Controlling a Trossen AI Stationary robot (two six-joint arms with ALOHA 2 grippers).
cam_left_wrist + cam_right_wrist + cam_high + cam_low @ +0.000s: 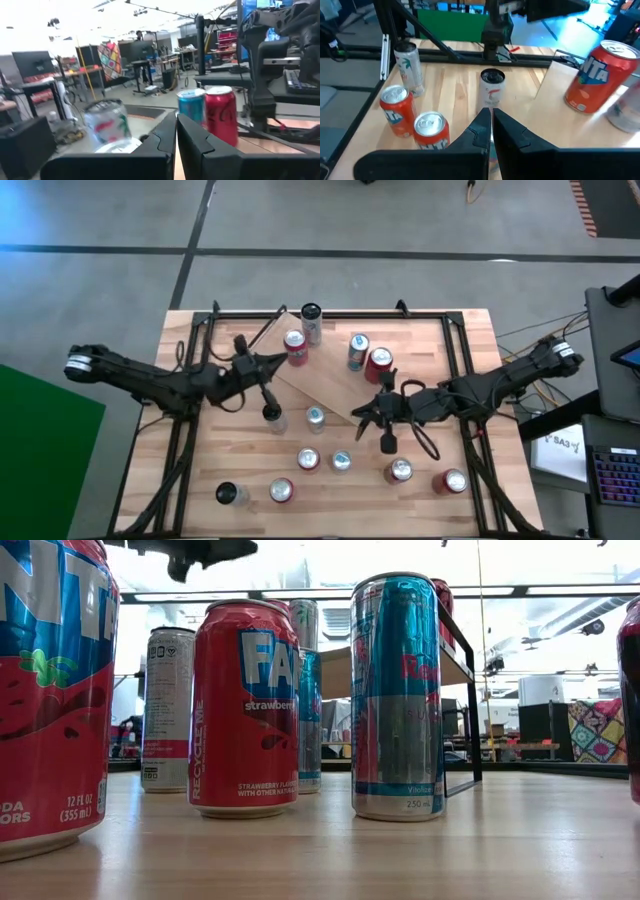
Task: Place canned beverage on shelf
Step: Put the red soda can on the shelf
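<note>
We see both jaws together and empty, the right gripper [362, 418] nearer the upright silver can [316, 417] just left of it, beside the shelf [335, 385].

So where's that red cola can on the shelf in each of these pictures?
High view: the red cola can is right of centre, on the shelf.
Low view: only its right edge shows, upper right, behind the tall front can.
Left wrist view: right of centre.
Right wrist view: not in it.
Shared landmark: the small blue can beside it, in the high and left wrist views.
</note>
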